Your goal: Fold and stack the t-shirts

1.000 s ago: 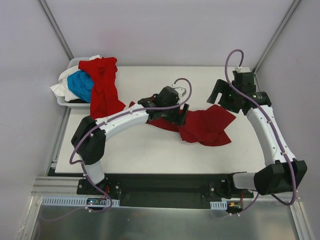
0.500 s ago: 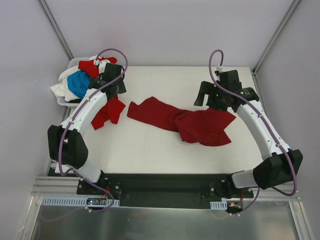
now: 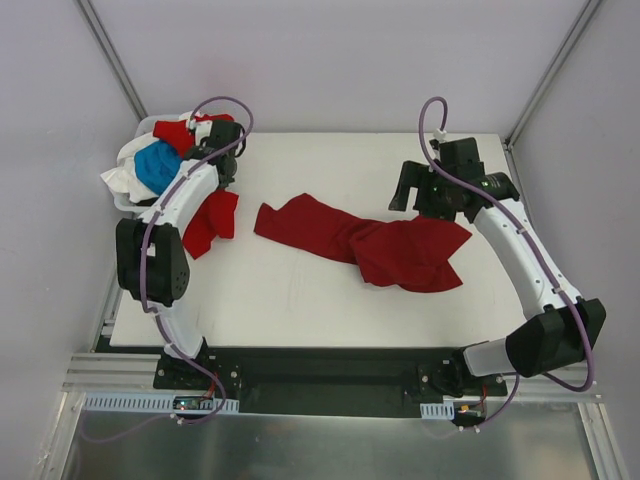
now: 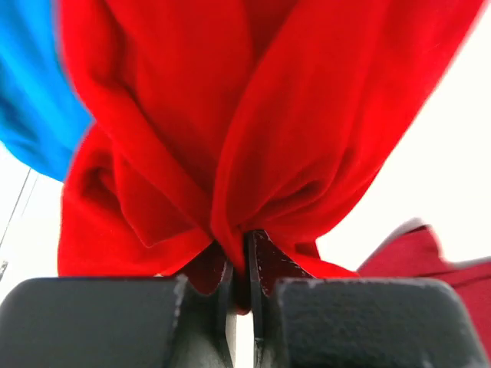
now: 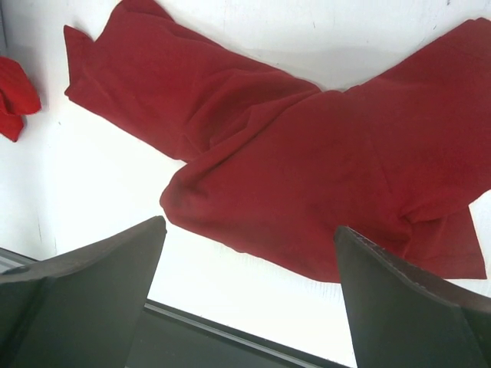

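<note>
T-shirts: none folded, none stacked. Crumpled deep-red t-shirt (image 3: 370, 240) spread mid-bench (image 3: 300, 300), below right gripper (image 5: 247, 230), jaws spread wide, holding nothing. Left gripper (image 4: 239, 276) pressed together, pinching second red t-shirt (image 4: 253, 138) draped out of bin (image 3: 122, 203) at far-left corner. Blue t-shirt (image 3: 158, 168) inside bin. All folding, stacking left.

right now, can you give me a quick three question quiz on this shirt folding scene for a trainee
1. True or false: the left gripper is shut on the bright red t-shirt.
2. Multiple choice: the blue t-shirt lies A) folded on a stack, B) in the bin at the far left corner, C) on the floor.
3. Fill in: the right gripper, near the dark red t-shirt crumpled on the table, has its jaws ____ and holds nothing.

Key: 1 true; 2 B; 3 open.
</note>
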Tool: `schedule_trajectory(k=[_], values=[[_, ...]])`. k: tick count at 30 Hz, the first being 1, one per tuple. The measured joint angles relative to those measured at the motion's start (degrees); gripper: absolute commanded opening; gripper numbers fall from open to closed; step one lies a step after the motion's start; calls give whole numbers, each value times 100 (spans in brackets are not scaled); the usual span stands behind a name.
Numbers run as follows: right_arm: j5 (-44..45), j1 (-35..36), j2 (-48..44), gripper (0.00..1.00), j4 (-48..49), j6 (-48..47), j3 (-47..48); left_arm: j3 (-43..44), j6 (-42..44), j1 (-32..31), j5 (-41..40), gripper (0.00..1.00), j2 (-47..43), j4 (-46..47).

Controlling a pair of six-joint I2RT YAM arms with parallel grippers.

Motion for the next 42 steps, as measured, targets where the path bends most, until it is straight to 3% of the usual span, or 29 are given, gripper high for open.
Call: schedule_trajectory(k=[5, 10, 16, 19, 27, 36, 42], values=[[4, 0, 4, 96, -35, -7, 186, 765, 13, -105, -17, 0, -243, -87], [-9, 2, 74, 96, -39, -7, 319, 2197, 205, -232, -654, 0, -411, -59], [-111, 2, 254, 96, -42, -4, 363, 4551, 833, 103, -1593, 0, 192, 57], [-138, 2, 278, 96, -42, -2, 372, 4970, 1045, 369, -1825, 0, 404, 83], [-210, 37, 361, 96, -48, 15, 389, 4889, 1495, 649, -2240, 0, 568, -28], [-304, 142, 570, 96, -44, 24, 553, 2570, 1475, 424, -2111, 0, -516, 4], [-306, 203, 584, 96, -48, 22, 555, 1432, 1123, 369, -2118, 0, -448, 66]])
